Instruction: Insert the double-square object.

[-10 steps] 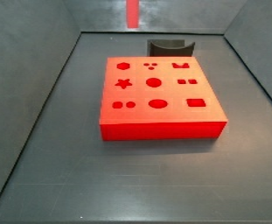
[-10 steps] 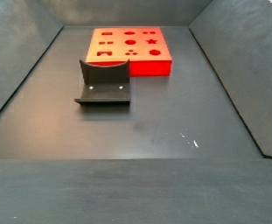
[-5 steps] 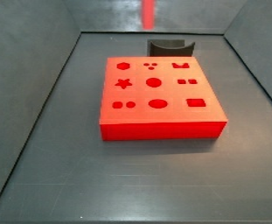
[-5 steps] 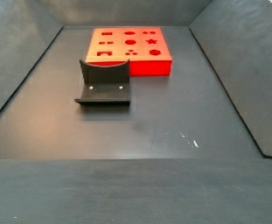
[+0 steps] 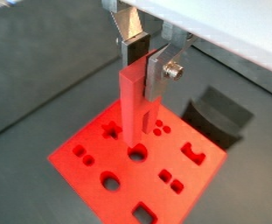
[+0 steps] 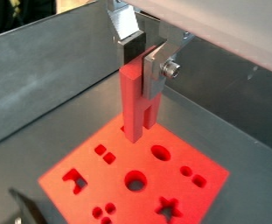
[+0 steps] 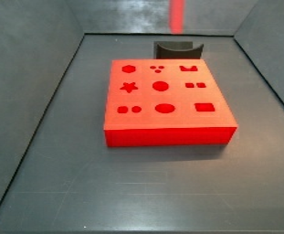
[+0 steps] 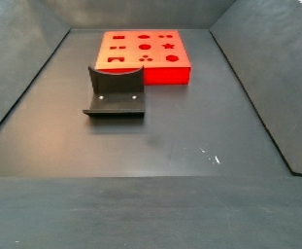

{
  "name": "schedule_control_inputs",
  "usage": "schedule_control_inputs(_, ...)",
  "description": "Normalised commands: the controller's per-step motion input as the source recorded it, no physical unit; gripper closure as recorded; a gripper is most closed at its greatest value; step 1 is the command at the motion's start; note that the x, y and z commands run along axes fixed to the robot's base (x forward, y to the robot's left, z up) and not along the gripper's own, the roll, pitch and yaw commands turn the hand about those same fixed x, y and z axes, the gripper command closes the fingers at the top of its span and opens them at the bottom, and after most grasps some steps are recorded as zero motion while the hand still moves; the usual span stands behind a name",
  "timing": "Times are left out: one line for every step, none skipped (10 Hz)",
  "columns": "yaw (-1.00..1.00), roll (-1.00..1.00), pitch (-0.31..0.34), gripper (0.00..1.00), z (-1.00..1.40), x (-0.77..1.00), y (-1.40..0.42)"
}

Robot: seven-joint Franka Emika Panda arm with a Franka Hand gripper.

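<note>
1. The gripper (image 5: 142, 54) hangs high above the red block (image 5: 144, 162) and is clamped on the double-square object (image 5: 133, 101); the silver fingers (image 5: 158, 66) press its upper end from both sides, and the bar hangs down upright, well clear of the block.
2. Below the gripper lies the red block with its shaped holes — a star hole (image 5: 111, 130), a round hole (image 5: 137, 154) and others. Nothing stands between the bar's lower end and the block's top face.
3. The fixture (image 8: 115, 92) stands on the dark floor (image 8: 180, 146) just beside the block, apart from the gripper.
4. In a side view only a short piece of the double-square object (image 7: 178, 13) shows at the top edge; the gripper itself is cut off there. In the side view with the fixture in front, neither gripper nor bar is seen.
5. The grey walls (image 7: 40, 55) stand well away from the block on all sides — the room around the gripper is open.
</note>
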Motion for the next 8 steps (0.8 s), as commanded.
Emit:
schedule_control_inputs(-0.53, 0.03, -0.149, 1.0, -0.25, 0.56, -0.03)
schedule_control_inputs(-0.57, 0.04, -0.139, 1.0, -0.28, 0.53, -0.03)
schedule_control_inputs(-0.65, 0.03, -0.114, 1.0, -0.24, 0.46, 0.0)
schedule_control_inputs(-0.67, 0.05, -0.079, 1.0, -0.21, 0.46, 0.0)
schedule_control_inputs(-0.65, 0.08, -0.044, 1.0, -0.09, 0.49, 0.0)
schedule_control_inputs(-0.61, 0.1, -0.001, 1.0, -0.08, 0.52, 0.0)
schedule_control_inputs(-0.56, 0.12, 0.0, 1.0, -0.07, 0.52, 0.0)
schedule_control_inputs(-0.57, 0.14, 0.0, 1.0, -0.12, 0.5, 0.0)
